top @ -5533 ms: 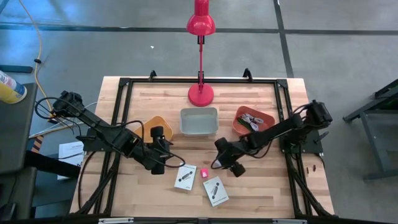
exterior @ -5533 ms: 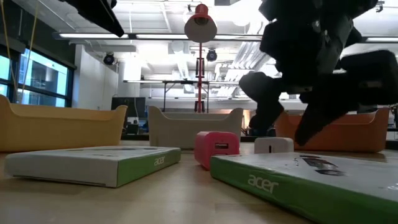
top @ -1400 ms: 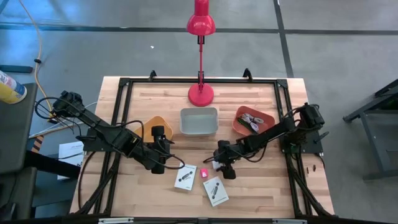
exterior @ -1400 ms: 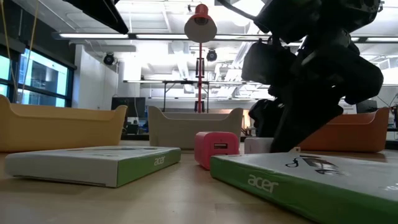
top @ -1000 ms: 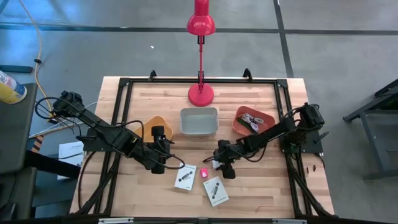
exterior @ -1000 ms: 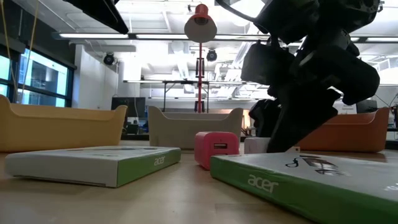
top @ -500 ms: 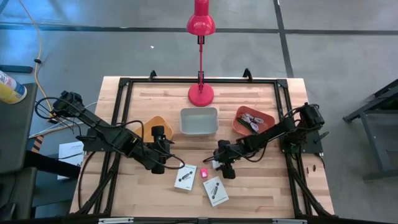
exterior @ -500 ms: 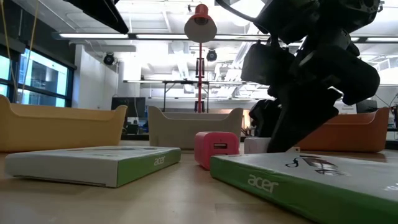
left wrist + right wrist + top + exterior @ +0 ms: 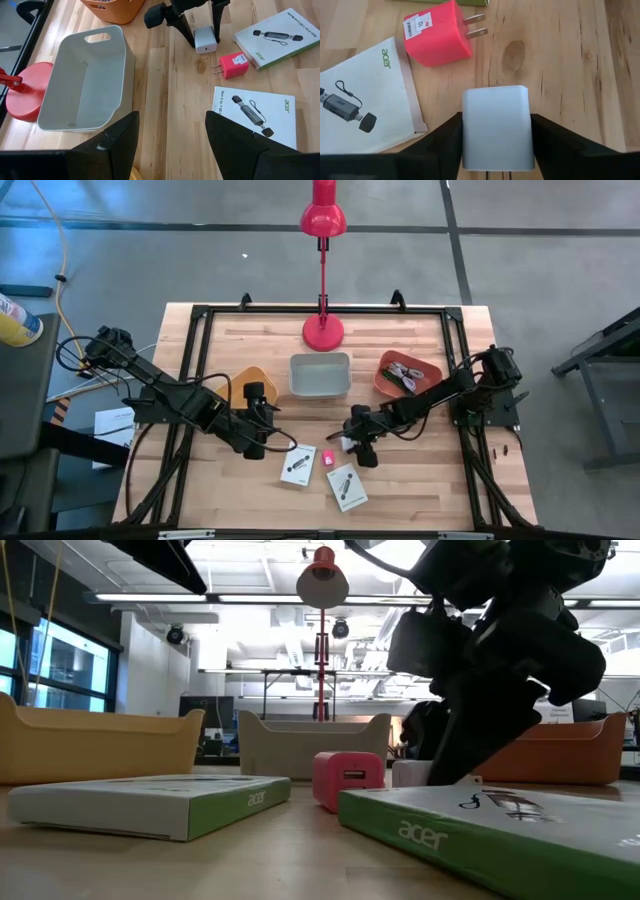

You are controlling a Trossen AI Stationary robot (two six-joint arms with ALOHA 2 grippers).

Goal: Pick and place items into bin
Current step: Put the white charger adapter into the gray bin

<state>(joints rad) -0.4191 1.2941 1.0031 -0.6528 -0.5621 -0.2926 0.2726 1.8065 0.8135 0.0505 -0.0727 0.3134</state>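
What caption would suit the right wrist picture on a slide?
Right gripper part open around a white plug cube resting on the wooden table, with a pink plug cube and a white Acer box nearby.

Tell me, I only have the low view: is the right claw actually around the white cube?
Observer: Yes. In the right wrist view the right claw has a finger on each side of the white cube.
Operator: Where is the pink cube?
Observer: The pink cube lies apart from it, prongs sideways.
Operator: And the left claw?
Observer: The left claw is open, holding nothing, near the grey bin.
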